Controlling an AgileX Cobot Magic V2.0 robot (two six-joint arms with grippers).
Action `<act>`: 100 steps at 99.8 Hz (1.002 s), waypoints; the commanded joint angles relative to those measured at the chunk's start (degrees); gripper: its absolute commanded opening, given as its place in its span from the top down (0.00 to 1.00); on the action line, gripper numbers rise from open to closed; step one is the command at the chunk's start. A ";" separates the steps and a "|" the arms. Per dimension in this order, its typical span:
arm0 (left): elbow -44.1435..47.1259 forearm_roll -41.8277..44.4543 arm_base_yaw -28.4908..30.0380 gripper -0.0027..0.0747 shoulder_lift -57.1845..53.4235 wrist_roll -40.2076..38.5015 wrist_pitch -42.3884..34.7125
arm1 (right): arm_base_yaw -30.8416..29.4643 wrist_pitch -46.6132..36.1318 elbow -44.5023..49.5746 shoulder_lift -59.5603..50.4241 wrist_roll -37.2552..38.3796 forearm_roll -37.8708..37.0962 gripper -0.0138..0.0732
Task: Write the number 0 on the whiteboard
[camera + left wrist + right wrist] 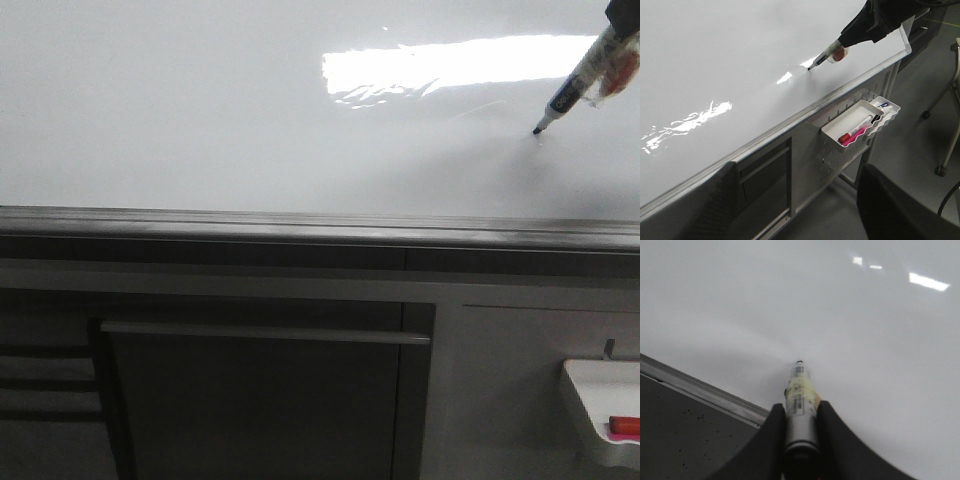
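I see no written 0 on the whiteboard point(200, 110) at this moment: its glossy white face shows only glare patches, and where the marker point(580, 80) tip meets it, near the board's right end in my front view, I cannot make out more than a faint dark speck. The marker leans steeply, tip down on the surface, with a pale label wrapped round its barrel. My right gripper point(801, 432) has its two dark fingers point(770, 440) closed snugly on the marker's body, one on each side, the tip pointing away from the wrist. The left gripper appears only as two dark blurred shapes at the bottom of its own wrist camera, its fingers spread wide apart. Below the board runs the grey edge rail point(300, 228), and beneath that a grey cabinet front with a horizontal bar handle point(265, 333). Hanging on the perforated panel under the rail is a small white tray point(850, 122); in it lies a pen with a red-pink cap point(854, 134), slanted along its length. Just beside it, touching, sits a second scalloped white tray point(888, 111) holding a small blue-tipped item point(883, 105).
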 commanded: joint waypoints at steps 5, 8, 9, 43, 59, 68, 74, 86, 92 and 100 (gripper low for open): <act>-1.36 0.82 -0.20 0.37 0.76 -0.54 -4.25 | -0.03 -4.26 -1.40 -0.19 0.03 -1.20 0.77; -1.36 0.82 -0.20 0.37 0.76 -0.54 -4.25 | -0.03 -4.26 -1.40 -0.19 0.03 -1.20 0.77; -1.36 0.82 -0.20 0.37 0.76 -0.54 -4.25 | -0.03 -4.37 -1.40 -0.19 0.03 -1.20 0.77; -1.36 0.95 -0.20 0.37 0.76 -0.54 -4.25 | -0.03 -2.68 -1.40 -0.19 0.03 -0.70 0.77; -1.36 0.95 -0.20 0.37 0.76 -0.54 -4.25 | -0.03 0.47 -1.40 -0.19 -0.33 -0.70 0.77; -1.36 0.95 -0.20 0.37 0.76 -0.54 -4.25 | -0.03 1.83 -1.40 -0.19 -0.33 -0.70 0.77; -1.36 0.95 -0.20 0.37 0.76 -0.54 -4.25 | -0.03 2.90 -1.40 -0.19 -0.33 -0.70 0.77; -1.36 0.95 -0.20 0.37 0.76 -0.54 -4.25 | -0.03 3.81 -1.40 -0.19 -0.33 -0.70 0.77; -1.36 0.95 -0.20 0.37 0.76 -0.54 -4.25 | -0.03 4.07 -1.40 -0.19 -0.33 -0.70 0.77; -1.36 0.95 -0.20 0.37 0.76 -0.54 -4.25 | -0.03 5.01 -1.40 -0.19 -0.33 -0.70 0.77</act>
